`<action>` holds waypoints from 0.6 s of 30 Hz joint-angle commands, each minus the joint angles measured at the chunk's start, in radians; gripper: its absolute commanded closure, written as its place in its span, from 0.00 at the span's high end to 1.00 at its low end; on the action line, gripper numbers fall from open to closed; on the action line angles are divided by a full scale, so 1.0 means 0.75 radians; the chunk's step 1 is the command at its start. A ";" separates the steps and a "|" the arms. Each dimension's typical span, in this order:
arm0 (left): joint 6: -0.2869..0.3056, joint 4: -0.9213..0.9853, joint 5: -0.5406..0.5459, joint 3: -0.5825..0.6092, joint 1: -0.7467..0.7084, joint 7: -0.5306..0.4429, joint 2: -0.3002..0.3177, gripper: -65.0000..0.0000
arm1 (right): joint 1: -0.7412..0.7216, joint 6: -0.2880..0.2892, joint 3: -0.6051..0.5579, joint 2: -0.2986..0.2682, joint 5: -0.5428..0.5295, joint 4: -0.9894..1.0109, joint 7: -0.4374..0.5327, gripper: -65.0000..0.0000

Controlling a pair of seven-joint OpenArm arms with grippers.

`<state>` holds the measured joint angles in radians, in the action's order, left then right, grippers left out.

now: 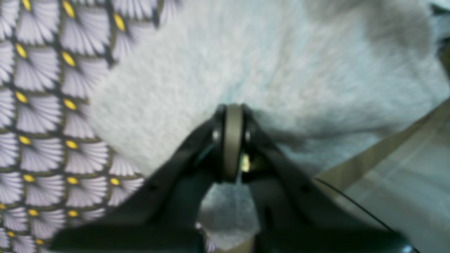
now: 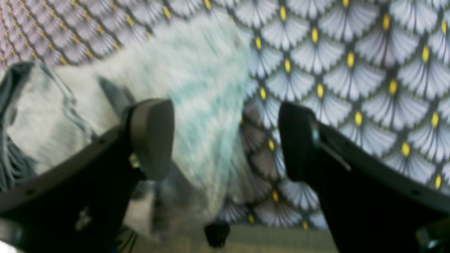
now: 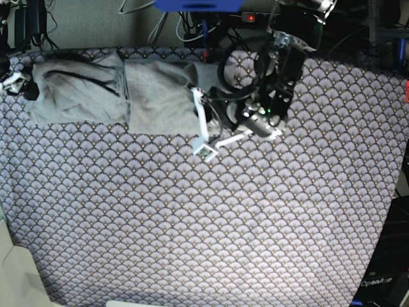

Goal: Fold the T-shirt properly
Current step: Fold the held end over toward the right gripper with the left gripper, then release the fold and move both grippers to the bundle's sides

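Observation:
The light grey T-shirt [image 3: 115,93] lies stretched along the far left of the purple patterned tablecloth [image 3: 204,224]. My left gripper [image 1: 232,116] is at the shirt's right end [image 3: 206,96]. Its pads are pressed together on a pinch of the T-shirt [image 1: 267,70], and a crease runs off from the tip. At the shirt's left end, by the table's edge, is my right gripper [image 3: 14,82]. In the right wrist view the right gripper [image 2: 225,140] stands open, and the T-shirt's [image 2: 197,105] edge lies between its fingers, nearer the right pad.
The table's far edge and the floor [image 1: 404,175] show just right of the left gripper. Cables and a blue box [image 3: 198,5] sit behind the table. The left arm's body [image 3: 271,96] hangs over the cloth right of the shirt.

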<state>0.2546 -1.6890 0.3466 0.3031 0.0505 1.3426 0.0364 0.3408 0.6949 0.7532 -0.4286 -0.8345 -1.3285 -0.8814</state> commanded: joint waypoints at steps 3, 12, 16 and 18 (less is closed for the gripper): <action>-0.001 -0.065 0.012 -0.002 0.024 -0.011 -0.011 0.00 | -0.003 0.004 0.007 -0.017 -0.026 -0.018 0.022 0.72; -0.003 -0.120 0.012 -0.113 -0.023 -0.001 0.059 0.00 | -0.001 0.004 -0.130 0.008 -0.026 -0.016 0.022 0.72; 0.005 -0.114 0.007 -0.276 -0.073 -0.001 0.077 0.00 | -0.003 0.004 -0.222 0.008 -0.028 -0.016 0.022 0.72; 0.005 -0.106 0.012 -0.313 -0.091 -0.013 0.122 0.00 | -0.010 0.004 -0.248 0.008 -0.028 -0.016 0.022 0.72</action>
<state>0.2584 -1.7542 0.3489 0.0731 -0.0254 1.3388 0.1265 0.3298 0.6945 0.5682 -0.4080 -0.8497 -1.3346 -0.8433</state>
